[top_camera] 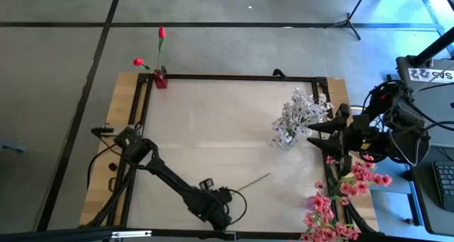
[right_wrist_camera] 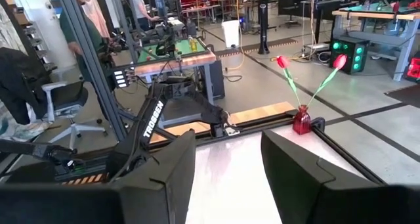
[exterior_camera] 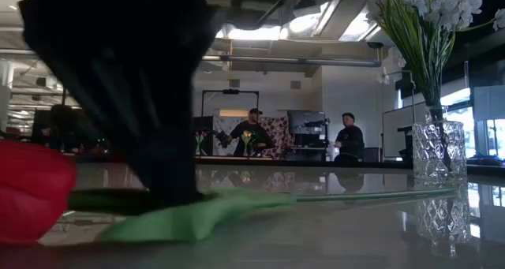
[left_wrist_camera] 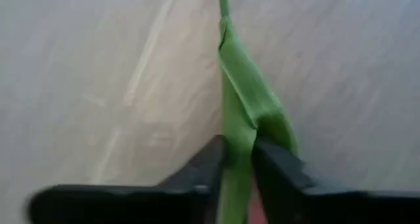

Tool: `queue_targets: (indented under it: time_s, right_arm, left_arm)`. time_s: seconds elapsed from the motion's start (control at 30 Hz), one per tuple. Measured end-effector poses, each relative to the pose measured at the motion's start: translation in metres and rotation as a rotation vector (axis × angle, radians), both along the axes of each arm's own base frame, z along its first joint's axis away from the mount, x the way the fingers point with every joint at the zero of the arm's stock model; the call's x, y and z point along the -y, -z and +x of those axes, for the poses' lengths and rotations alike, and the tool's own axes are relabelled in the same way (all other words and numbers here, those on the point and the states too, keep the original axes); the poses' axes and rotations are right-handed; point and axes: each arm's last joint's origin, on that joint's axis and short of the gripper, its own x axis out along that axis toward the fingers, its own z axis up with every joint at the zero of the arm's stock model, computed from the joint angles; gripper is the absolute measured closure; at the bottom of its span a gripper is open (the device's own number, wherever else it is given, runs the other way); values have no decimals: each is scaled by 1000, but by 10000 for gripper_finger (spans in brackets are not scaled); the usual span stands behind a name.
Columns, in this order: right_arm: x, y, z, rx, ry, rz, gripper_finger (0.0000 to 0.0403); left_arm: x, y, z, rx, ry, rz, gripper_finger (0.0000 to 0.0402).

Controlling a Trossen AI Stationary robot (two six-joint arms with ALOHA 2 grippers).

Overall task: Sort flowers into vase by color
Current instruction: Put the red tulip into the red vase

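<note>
A grey floor [top_camera: 64,72] crossed by dark lines surrounds the bench [top_camera: 213,121]. Beyond it, a workshop holds desks [right_wrist_camera: 177,53], an office chair [right_wrist_camera: 62,106], a white bin [right_wrist_camera: 230,33] and monitors [exterior_camera: 304,123]. Two people [exterior_camera: 252,135] stand under ceiling lights [exterior_camera: 260,32].

I see the white table top [top_camera: 213,128] as smooth with a soft sheen, reflecting the room, edged by bare pale wood [top_camera: 124,121]. The clear vase [exterior_camera: 438,152] at right looks like cut, faceted glass. My left gripper [left_wrist_camera: 237,159] has matt black fingers [left_wrist_camera: 203,165]; the leaf [left_wrist_camera: 252,106] looks like cloth.
</note>
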Motion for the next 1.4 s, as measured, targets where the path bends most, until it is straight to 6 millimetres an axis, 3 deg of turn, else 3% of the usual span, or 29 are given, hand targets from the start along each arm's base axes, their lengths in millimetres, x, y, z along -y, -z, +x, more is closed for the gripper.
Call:
queue_targets:
  time_s: [0.1, 0.23, 0.4, 0.5, 0.6, 0.7, 0.87, 0.97, 1.1, 1.4]
  right_arm:
    - [0, 0, 0, -1, -3, 0, 228]
    - [1, 0, 0, 0, -8, 4, 228]
    - [1, -2, -1, 8, -23, 65, 228]
    - [5, -2, 2, 7, -7, 64, 228]
    - [14, -2, 12, -3, 10, 63, 227]
    - [21, -3, 27, -12, -27, 64, 213]
    - [29, 5, 60, -77, -92, 62, 157]
    - [30, 17, 80, -154, -114, 47, 133]
    - [26, 38, 106, -283, -123, 13, 134]
    - [8, 73, 145, -431, -122, -57, 213]
  left_arm:
    - [-3, -2, -3, -6, 11, 68, 385]
    - [-14, -20, -11, -30, 16, 202, 392]
    - [-31, -74, -22, 58, 36, 458, 398]
    - [-45, -108, -26, 134, 118, 712, 399]
    - [-64, -134, -22, 105, 262, 1017, 400]
    - [-88, -150, -13, -40, 364, 1283, 401]
    - [-117, -169, -6, -231, 426, 1443, 401]
    - [-115, -178, -9, -242, 457, 1456, 401]
    - [-97, -191, -21, -198, 508, 1471, 401]
    - [-67, -202, -32, -145, 591, 1507, 401]
